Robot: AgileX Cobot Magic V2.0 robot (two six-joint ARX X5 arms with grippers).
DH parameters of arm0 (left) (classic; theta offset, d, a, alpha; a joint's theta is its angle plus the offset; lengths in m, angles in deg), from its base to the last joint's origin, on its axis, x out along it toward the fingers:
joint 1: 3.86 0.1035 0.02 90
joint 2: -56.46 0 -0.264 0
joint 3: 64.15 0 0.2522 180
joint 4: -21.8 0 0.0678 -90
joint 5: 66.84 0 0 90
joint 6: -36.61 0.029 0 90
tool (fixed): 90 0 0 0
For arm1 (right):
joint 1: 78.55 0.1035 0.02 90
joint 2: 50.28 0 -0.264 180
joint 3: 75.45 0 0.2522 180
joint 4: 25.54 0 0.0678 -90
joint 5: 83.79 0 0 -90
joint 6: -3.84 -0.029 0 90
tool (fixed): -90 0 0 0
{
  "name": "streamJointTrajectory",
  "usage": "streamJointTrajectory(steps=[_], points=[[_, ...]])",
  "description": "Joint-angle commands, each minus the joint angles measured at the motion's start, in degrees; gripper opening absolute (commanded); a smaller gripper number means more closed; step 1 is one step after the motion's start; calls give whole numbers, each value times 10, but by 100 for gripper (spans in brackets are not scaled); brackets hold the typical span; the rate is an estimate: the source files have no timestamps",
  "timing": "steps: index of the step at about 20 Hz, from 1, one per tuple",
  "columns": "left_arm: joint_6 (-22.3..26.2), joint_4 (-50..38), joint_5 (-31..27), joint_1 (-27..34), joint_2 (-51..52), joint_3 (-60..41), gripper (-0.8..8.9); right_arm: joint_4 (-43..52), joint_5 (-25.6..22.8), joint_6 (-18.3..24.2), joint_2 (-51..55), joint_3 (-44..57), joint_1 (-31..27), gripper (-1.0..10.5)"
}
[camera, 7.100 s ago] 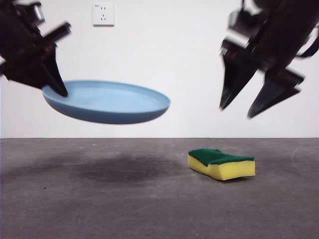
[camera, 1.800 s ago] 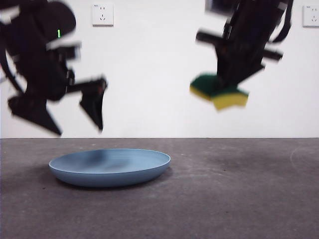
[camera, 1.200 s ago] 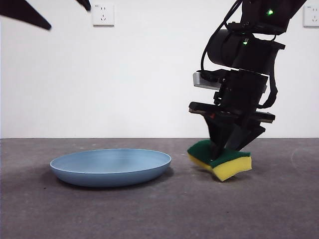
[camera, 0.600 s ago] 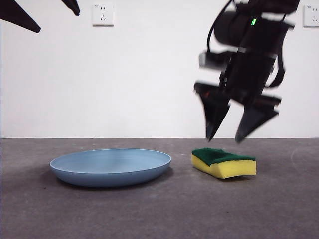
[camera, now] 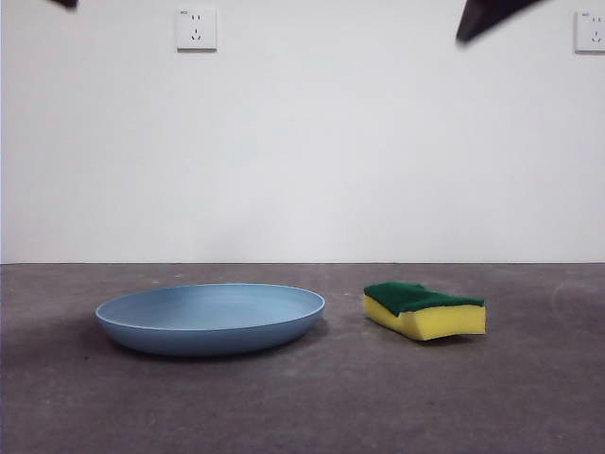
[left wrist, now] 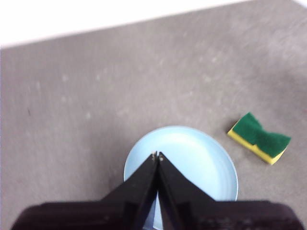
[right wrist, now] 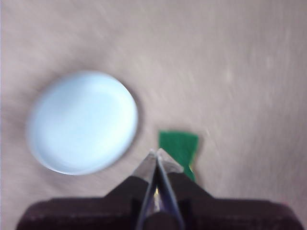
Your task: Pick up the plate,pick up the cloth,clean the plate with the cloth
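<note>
In the front view, the plate [camera: 210, 318] lies flat on the grey table [camera: 302, 407], on the left part. The cloth [camera: 424, 310] lies on the table just beside the plate on its right, not touching it, with the green layer up and the yellow foam below. One black tip [camera: 492, 16] shows at the top right and another small one at the top left corner. On the white wall there are two sockets [camera: 196, 27].

In the left wrist view, the left gripper [left wrist: 157, 155] hangs high above the plate [left wrist: 201, 163]. Its two jaws are pressed together, the tips meet, and nothing is between them. The cloth [left wrist: 259, 138] lies beside the plate on the bare table [left wrist: 96, 86], apart from it.

The right wrist view is blurred. The right gripper [right wrist: 156, 152] is high above the table [right wrist: 230, 62], and its jaws are also closed together with nothing held. Its tips are seen over the near edge of the cloth [right wrist: 178, 145], but well above it. The plate [right wrist: 81, 122] lies beside the cloth, with a narrow strip of table between them.
</note>
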Motion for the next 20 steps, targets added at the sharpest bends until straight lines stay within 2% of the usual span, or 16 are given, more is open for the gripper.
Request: streamJointTrajectory(steps=[1, 3, 7, 9, 10, 12, 13, 20], points=[[23, 19, -21, -6, 43, -5, -8, 0, -5, -3, 50, 18, 14, -11], [26, 35, -26, -8, 83, -20, -8, 0, -7, -3, 90, 36, 24, -11], [26, 37, -36, -9, 185, -107, -8, -1, -62, -21, 178, 109, 39, -11], [23, 37, -37, -9, 229, -157, -8, -7, -63, -25, 215, 144, 41, -11], [5, 43, -36, -9, 242, -170, -4, -23, -63, -27, 223, 148, 41, -11], [-48, 80, -33, -9, 245, -172, -4, -33, -63, -57, 233, 148, 41, 2], [-52, 86, -34, -9, 243, -172, -3, -33, -63, -69, 236, 147, 41, 2], [-52, 86, -37, -9, 218, -172, -4, -33, -63, -68, 238, 147, 41, 2]])
